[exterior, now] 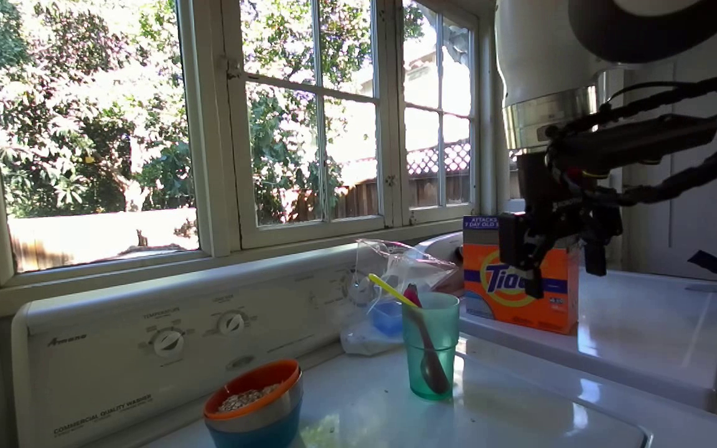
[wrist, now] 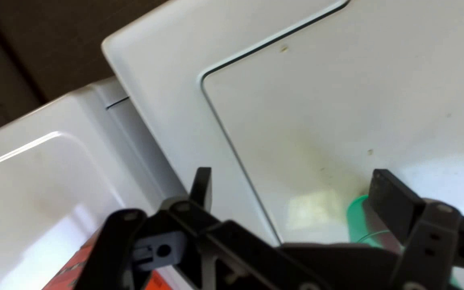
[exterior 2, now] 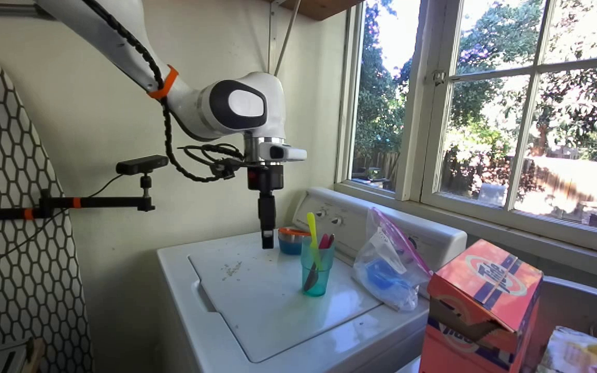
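Daylight glosses the white washer (exterior 2: 272, 316), where the green cup (exterior: 431, 346) stands at the lower centre of an exterior view. Jaws apart and empty, the claw (wrist: 292, 185) hovers; a slow, upright approach would best clear the yellow handle (exterior: 391, 290).

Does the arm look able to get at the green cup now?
Probably yes: the gripper hangs open and empty near the green cup, with nothing visible between them, though the utensils sticking out may hinder a grasp from above.
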You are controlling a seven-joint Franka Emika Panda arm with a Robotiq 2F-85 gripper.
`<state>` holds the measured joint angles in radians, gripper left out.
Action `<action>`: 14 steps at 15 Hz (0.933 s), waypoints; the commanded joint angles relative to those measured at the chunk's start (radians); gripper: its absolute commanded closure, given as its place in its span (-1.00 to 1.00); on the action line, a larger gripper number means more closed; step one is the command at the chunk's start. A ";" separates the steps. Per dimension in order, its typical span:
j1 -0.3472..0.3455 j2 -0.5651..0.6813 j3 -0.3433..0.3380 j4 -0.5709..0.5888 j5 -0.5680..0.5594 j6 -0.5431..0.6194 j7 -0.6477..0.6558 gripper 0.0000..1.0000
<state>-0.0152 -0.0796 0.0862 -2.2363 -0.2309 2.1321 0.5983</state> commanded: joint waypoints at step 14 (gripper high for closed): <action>-0.017 0.074 -0.078 0.107 -0.219 0.057 -0.148 -1.00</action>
<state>-0.0243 -0.0342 0.0196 -2.1614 -0.3627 2.1982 0.3610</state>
